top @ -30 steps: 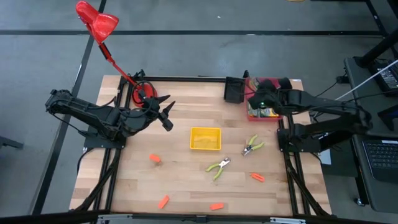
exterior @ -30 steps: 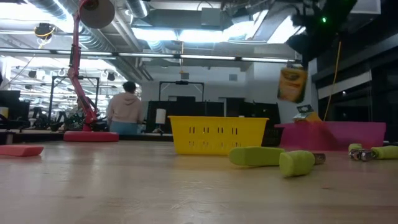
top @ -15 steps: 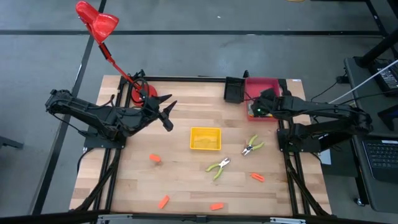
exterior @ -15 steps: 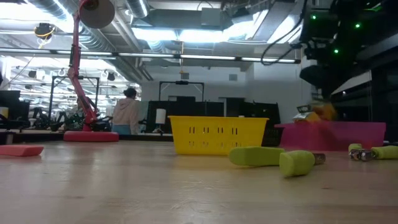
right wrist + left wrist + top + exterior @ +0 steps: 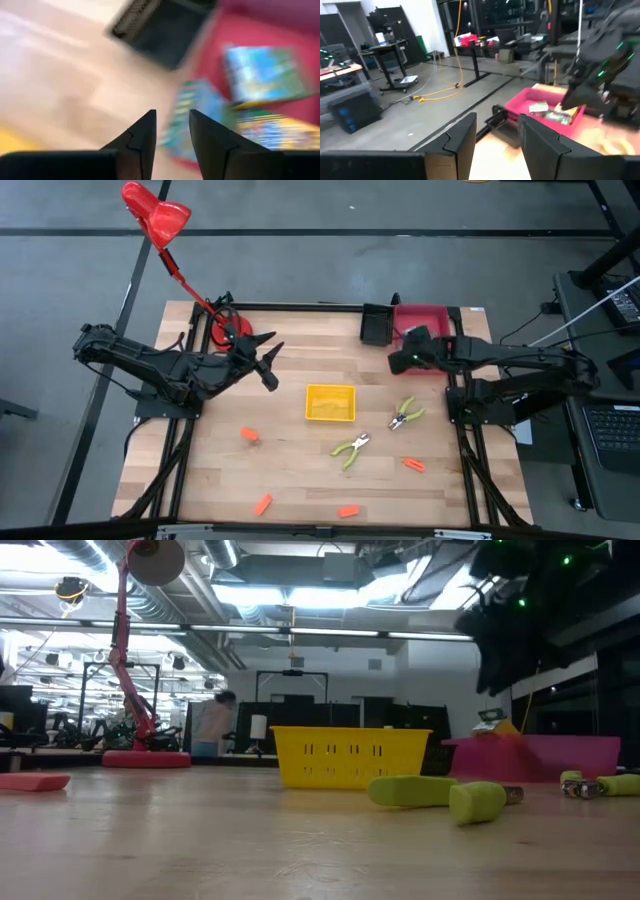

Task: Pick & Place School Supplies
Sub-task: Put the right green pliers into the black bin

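Three printed boxes (image 5: 262, 75) lying in the red tray (image 5: 432, 311) now, close beside the right pincer (image 5: 400, 362) on its table-edge side. Held one of them a second ago, jaws shut, hanging high over that tray; has since let go, dropped low and swung off the tray's rim toward the middle of the table. Stands open at this moment, both dark fingers (image 5: 142, 135) apart with nothing between them, bare wood under one and the edge of a box under the other. Reaches in from the table's right edge with the arm stretched long and nearly level, wrist bent down, black bin (image 5: 376, 325) just ahead of the fingertips and to one side. Yellow basket (image 5: 330, 402) a little way off from this pincer toward the table's centre; two yellow-green-handled tools (image 5: 406, 414) near it on the front side, one closer, the other (image 5: 351, 448) farther out. Four orange pieces (image 5: 414, 465) scattered well apart from it along the front of the table — none of these shifted. Left pincer (image 5: 270, 365) unchanged over the last second: same spot well across the table, raised off the wood, aimed toward the right arm, jaws apart and empty, base of the red lamp (image 5: 155, 215) just behind it. Beyond the table, a person (image 5: 212, 725) now farther along than before.
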`<state>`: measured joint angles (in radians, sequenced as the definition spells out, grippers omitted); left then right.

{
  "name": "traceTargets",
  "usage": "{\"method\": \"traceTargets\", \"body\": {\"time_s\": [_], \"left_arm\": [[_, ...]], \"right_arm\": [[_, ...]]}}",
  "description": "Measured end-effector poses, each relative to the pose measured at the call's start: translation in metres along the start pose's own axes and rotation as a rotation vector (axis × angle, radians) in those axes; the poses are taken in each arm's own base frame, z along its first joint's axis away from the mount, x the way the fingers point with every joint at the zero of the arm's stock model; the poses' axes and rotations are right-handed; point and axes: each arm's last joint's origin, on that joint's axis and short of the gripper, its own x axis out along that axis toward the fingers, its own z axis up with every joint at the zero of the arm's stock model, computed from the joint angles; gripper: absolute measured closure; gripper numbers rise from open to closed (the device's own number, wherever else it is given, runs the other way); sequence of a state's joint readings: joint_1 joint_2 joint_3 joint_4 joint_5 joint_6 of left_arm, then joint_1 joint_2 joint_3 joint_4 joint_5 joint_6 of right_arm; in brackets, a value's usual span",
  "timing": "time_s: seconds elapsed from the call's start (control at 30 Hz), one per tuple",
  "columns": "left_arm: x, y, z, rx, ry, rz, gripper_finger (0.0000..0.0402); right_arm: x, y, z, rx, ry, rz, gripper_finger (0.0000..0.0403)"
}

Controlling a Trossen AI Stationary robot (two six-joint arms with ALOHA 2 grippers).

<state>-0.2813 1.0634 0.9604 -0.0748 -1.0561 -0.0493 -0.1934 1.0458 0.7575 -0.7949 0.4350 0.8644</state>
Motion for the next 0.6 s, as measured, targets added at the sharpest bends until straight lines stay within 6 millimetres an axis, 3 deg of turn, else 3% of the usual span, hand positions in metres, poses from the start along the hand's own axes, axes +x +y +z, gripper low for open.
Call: {"method": "traceTargets", "body": {"time_s": [0.13,0.33,0.6], "left_arm": [[0.000,0.001,-0.007,0.002,0.044,0.013,0.0258],[0.000,0.006,-0.028,0.002,0.185,-0.003,0.0258],[-0.019,0.008,-0.058,0.073,0.507,-0.202,0.0254]], "right_arm": [[-0.010,0.016,-0.004,0.000,0.052,0.164,0.0280],[-0.030,0.039,-0.026,-0.141,0.216,0.420,0.0292],[-0.056,0.056,-0.063,-0.417,0.338,0.634,0.0296]]}}
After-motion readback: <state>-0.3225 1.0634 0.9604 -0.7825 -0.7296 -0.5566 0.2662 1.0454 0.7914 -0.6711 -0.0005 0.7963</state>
